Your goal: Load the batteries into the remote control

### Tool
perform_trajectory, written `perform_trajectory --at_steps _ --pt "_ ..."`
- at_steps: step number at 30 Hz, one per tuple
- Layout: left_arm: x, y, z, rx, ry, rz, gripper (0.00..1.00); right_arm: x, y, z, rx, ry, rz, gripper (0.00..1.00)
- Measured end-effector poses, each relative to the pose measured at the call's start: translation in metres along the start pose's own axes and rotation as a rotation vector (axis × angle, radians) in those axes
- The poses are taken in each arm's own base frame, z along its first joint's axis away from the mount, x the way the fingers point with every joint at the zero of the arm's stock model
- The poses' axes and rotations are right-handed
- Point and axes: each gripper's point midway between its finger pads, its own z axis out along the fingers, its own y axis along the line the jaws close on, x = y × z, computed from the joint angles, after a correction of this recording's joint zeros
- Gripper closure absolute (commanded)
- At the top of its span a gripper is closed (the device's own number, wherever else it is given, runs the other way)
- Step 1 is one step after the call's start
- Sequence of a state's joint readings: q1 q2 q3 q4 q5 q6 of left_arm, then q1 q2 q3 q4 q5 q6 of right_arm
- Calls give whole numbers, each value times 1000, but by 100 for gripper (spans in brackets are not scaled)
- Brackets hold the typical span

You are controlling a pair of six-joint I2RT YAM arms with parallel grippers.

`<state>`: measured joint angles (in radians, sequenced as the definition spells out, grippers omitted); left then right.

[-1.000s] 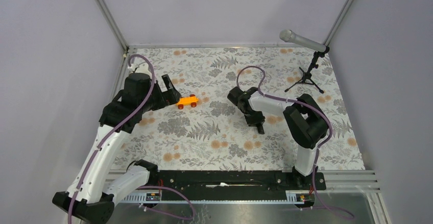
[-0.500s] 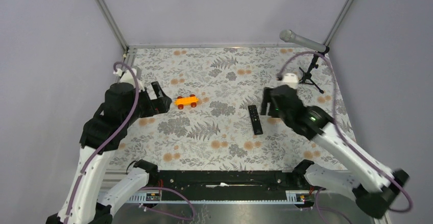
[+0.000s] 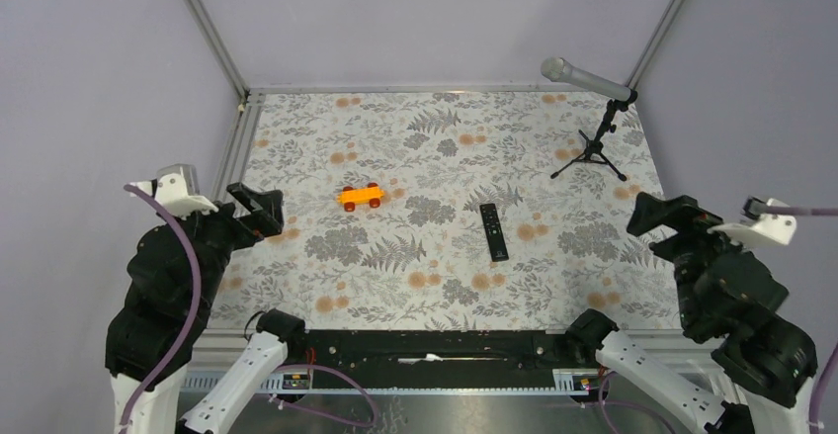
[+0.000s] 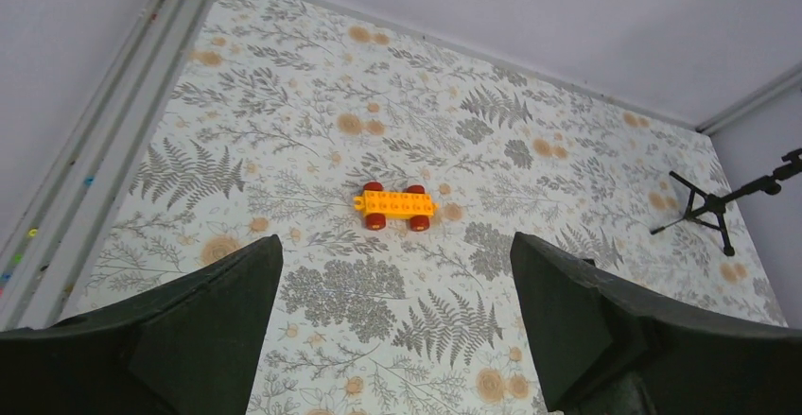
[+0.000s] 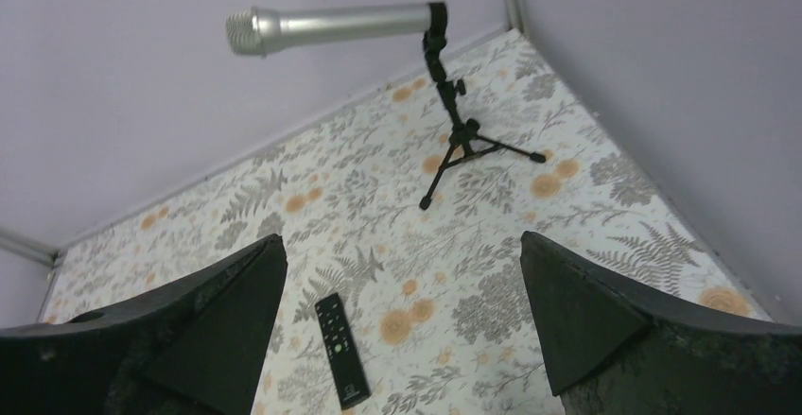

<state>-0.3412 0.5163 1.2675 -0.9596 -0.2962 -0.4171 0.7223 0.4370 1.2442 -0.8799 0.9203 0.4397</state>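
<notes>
The remote control is a slim black bar lying flat near the middle of the floral table, buttons up; the right wrist view shows the remote control low between my fingers, far below them. No batteries show in any view. My left gripper hangs open above the table's near left part, and the left gripper holds nothing. My right gripper is raised over the near right edge, well right of the remote. The right gripper is open and empty.
An orange toy car with red wheels stands left of the remote; the toy car lies ahead of my left fingers. A silver microphone on a small black tripod stands at the back right. Grey walls enclose the table.
My right gripper opened and left the remote lying on the table. Both arms drew back and up, the left to the near left corner, the right to the near right.
</notes>
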Motion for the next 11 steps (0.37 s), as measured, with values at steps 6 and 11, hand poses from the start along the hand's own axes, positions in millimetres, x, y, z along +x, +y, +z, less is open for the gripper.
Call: perform_trajectory --at_steps 6,11 --pt "-14 9 -11 -28 -81 -19 1 -21 -34 -17 34 -103 26 0" --pt "-21 12 -16 -42 -109 -26 1 -27 -39 -18 51 -129 22 0"
